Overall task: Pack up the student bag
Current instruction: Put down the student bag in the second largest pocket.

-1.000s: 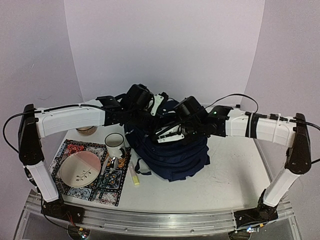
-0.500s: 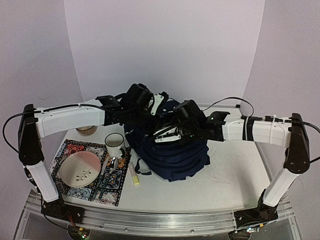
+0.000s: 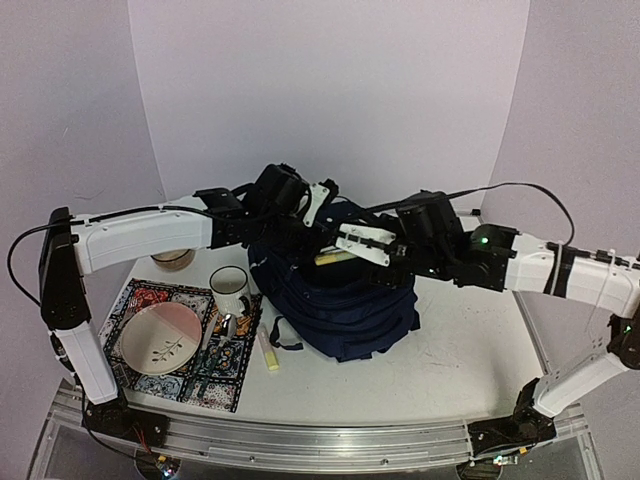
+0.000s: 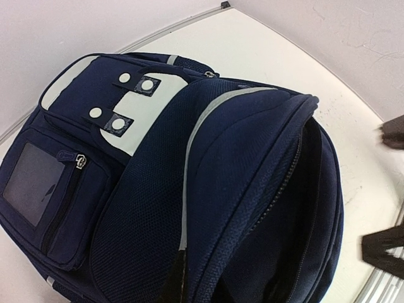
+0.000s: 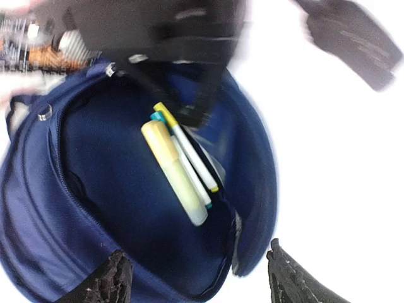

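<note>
The right claw point(image 5: 197, 252) has just spread apart and drawn back from the mouth of the student bag point(image 3: 340, 310). A moment earlier it was nearly closed and low over the opening; now it stands released with nothing between its fingers. Its wrist view shows why: a yellow highlighter point(image 5: 173, 172) lies inside the main compartment, alongside two pens point(image 5: 189, 158) already there. That item looks delivered.

The left claw point(image 3: 300, 215) has not shifted. It stays clenched at the bag's top rim, apparently pinching the fabric to keep the mouth agape.

The bag sits mid-surface point(image 3: 470, 340), towards the far edge, with its zip open. A second yellow highlighter point(image 3: 268, 352) remains on the surface just off the bag's left side, beside the placemat point(image 3: 215, 385). So packing is probably not finished, and the left claw seems the one to fetch it.
</note>
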### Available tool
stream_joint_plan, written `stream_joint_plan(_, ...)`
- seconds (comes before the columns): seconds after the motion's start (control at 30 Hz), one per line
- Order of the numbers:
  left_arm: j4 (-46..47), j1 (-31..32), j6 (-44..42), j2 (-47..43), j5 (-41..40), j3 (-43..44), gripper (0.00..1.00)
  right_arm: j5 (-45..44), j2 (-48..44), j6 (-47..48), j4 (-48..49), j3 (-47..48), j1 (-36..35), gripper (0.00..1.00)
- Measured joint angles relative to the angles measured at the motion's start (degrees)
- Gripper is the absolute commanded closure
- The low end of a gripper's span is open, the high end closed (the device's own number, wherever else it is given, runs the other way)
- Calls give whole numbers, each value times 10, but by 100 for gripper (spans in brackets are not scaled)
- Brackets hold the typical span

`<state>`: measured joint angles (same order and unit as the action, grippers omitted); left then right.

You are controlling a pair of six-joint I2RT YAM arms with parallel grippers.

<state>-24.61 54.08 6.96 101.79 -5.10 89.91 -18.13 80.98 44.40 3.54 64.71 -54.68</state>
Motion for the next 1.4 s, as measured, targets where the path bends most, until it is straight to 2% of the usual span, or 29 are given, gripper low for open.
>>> stream_joint_plan(0.13, 2, 3, -11, 7, -12, 1, 100, 11, -63, -97, 7, -43, 0, 23)
stream_joint_plan(0.23, 5, 4, -11, 13, -12, 1, 90, 26, -106, -170, 12, -77, 0, 21)
stream_joint_plan(0.37, 12, 4, -4, 18, -8, 1, 70, 49, -151, -261, 23, -119, 0, 20)
stream_joint_plan(0.5, 24, 4, 20, 18, 3, -5, 58, 67, -177, -329, 39, -160, 0, 20)
stream_joint_plan(0.67, 39, 4, 59, 5, 27, -44, 48, 74, -188, -385, 54, -199, 0, 20)
stream_joint_plan(0.83, 43, 4, 105, -58, 51, -114, 41, 84, -212, -414, 58, -227, 0, 20)
stream_joint_plan(1.0, 51, 11, 169, -163, 56, -203, 37, 91, -239, -437, 71, -243, 0, 20)
stream_joint_plan(1.2, 56, 32, 275, -249, 37, -295, 37, 96, -245, -459, 81, -254, 0, 20)
stream_joint_plan(1.4, 51, 60, 395, -273, -6, -386, 42, 95, -245, -474, 85, -261, 0, 20)
